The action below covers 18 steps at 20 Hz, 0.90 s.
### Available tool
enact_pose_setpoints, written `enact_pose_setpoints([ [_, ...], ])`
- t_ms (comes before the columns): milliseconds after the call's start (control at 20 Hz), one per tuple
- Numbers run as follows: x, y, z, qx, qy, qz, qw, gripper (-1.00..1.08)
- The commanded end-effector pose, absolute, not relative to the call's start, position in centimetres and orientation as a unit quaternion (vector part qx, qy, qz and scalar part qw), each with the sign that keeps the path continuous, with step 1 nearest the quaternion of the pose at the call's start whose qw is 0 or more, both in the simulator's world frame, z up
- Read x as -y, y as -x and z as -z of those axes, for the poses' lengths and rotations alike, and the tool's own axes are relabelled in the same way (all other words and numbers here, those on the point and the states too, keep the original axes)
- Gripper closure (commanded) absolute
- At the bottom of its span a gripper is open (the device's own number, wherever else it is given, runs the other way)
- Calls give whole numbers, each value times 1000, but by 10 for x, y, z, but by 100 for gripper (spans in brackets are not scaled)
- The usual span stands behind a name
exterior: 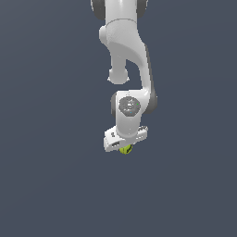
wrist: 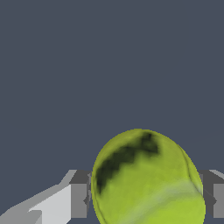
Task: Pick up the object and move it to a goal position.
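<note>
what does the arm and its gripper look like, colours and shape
The arm is glossy white with rounded, bulging links and dark grey bands at the joints. A round grey disc sits on the wrist joint. The gripper has a flat, boxy white body. In the wrist view its fingers are blocky, grey with lighter faces. No cables or lettering show.

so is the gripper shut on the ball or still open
Shut on the ball: in the wrist view it sits between the fingers, touching on both sides. The exterior view shows it tucked under the gripper.
</note>
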<state>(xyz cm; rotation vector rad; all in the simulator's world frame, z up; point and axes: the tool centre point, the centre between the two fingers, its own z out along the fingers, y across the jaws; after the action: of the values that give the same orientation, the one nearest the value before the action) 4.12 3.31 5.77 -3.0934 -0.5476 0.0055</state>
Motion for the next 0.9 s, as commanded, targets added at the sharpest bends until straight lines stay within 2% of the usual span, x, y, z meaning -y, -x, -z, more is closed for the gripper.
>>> enact_pose_setpoints([
  [0, -31, -39, -70, 174, 985, 0, 0, 108],
  [350, -24, -27, -122, 174, 985, 0, 0, 108],
  [850, -8, 0, -235, 175, 985, 0, 0, 108],
])
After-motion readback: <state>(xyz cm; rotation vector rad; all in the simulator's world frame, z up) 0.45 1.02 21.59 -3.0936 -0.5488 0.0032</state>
